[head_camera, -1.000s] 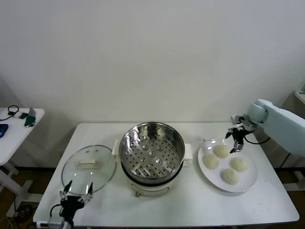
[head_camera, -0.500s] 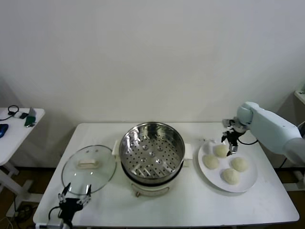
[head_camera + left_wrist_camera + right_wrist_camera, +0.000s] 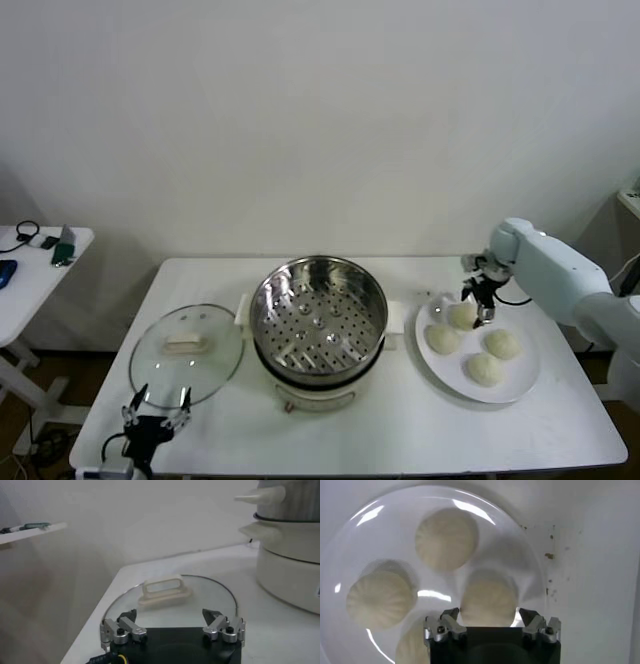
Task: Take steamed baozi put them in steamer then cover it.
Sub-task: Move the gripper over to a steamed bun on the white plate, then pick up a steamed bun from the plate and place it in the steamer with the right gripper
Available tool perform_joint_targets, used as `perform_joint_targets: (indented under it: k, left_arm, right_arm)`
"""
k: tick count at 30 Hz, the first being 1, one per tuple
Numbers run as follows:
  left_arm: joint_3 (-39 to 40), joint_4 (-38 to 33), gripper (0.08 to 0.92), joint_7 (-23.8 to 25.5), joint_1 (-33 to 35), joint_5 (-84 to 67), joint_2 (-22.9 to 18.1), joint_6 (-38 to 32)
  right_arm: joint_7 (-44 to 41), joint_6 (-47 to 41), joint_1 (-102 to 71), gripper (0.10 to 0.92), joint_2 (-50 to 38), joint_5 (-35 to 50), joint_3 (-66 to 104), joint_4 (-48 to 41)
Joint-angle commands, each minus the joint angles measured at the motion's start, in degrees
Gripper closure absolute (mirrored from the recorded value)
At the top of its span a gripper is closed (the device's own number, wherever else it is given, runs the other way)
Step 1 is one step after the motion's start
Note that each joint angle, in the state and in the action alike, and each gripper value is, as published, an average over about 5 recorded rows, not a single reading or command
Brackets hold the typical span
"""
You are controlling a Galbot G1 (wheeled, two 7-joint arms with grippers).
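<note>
Several cream-white baozi lie on a white plate point(image 3: 520, 385) right of the steamer point(image 3: 318, 310), whose steel basket holds nothing. My right gripper point(image 3: 477, 303) is down at the baozi point(image 3: 463, 316) nearest the plate's far edge. In the right wrist view that baozi point(image 3: 489, 597) sits between the fingers of the right gripper point(image 3: 487, 612), which stand close to its two sides, open. The glass cover point(image 3: 187, 350) lies flat left of the steamer. My left gripper point(image 3: 157, 418) hovers open at the cover's near edge, and in the left wrist view the left gripper point(image 3: 170, 615) faces the cover's handle point(image 3: 164, 591).
The steamer's cream pot base point(image 3: 290, 575) stands beside the cover. A small white side table point(image 3: 40, 270) with a few items is off to the left. Bare tabletop point(image 3: 400, 430) runs along the front edge.
My right gripper has moved left and down onto the far baozi, and its fingers have drawn in around it. The left gripper has sunk slightly toward the table's front edge.
</note>
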Motion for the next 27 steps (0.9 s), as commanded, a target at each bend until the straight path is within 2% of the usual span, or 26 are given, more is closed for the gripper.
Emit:
perform_joint_targets:
  k: [1,7,15,21,27]
  left_arm:
    - [0.11,0.29,0.177,-0.04,-0.20,0.22,-0.15,0.06]
    - [0.41,0.09,0.177,-0.03,-0.08,0.26,-0.45,-0.03]
    - [0.67,-0.32,0.177,-0.15,0.11,0.82,-0.58,-0.35]
    - [0.53,-0.95,0.177,-0.31,0.00,0.77,-0.60,-0.43]
    - [0.85,-1.89,0.177,-0.49,0.06,1.06,-1.04,-0.44]
  right_arm:
    - [0.29,1.18,-0.62,0.299,0.83,-2.05,1.93,-1.37]
    - [0.09,1.89,2.33,0.329,-1.99,0.84,-0.65,5.21]
    - [0.12,6.98,24.73,0.330,-8.47,11.12,-15.53,26.81]
    - [0.43,15.12,40.84,0.336,-6.25,17.74,-22.91,38.72]
    - [3.68,19.81,44.06,0.336,-0.81,21.22,-26.34,52.11]
